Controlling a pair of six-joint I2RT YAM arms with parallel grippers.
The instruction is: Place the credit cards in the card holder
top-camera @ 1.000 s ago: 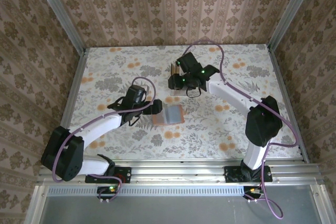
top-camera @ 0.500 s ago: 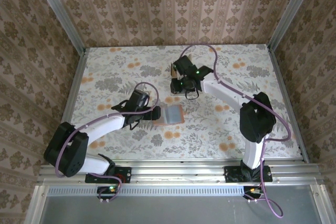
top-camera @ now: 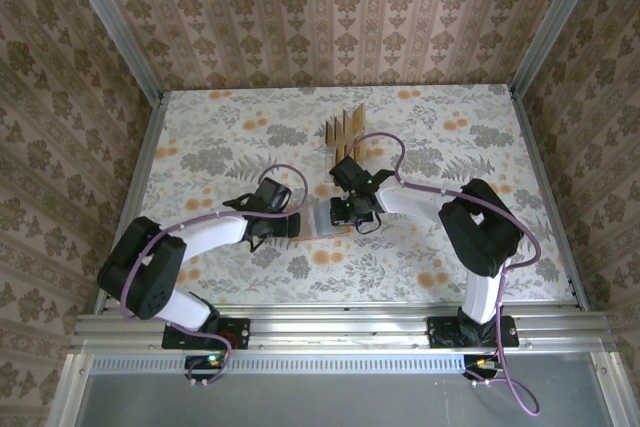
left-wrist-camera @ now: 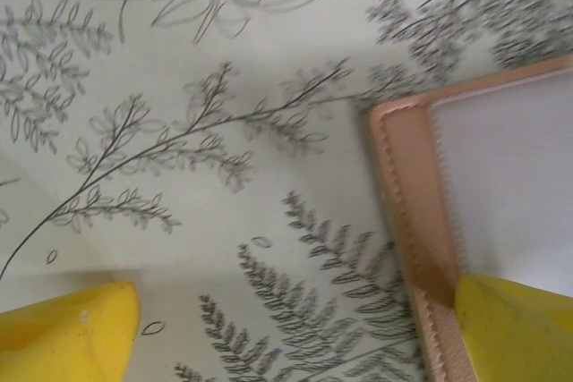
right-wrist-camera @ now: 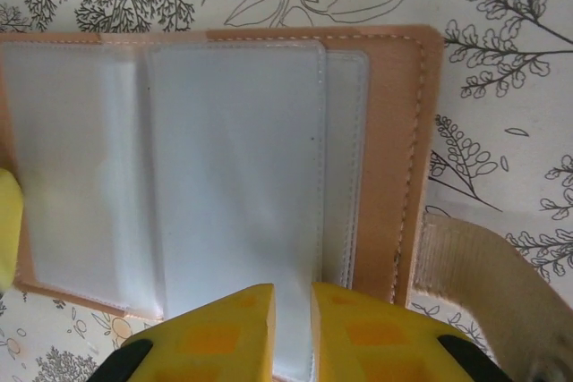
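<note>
Card holder (right-wrist-camera: 224, 167) open flat; credit cards (top-camera: 345, 130) upright beyond

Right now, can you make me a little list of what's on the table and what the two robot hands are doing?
cards: tan, standing on edge, farther back than the card holder
card holder: lying open, clear pockets facing up
left gripper: open wide, one fingertip at the holder's edge
right gripper: over the clear pockets, jaws almost together, unclear if holding anything
</note>
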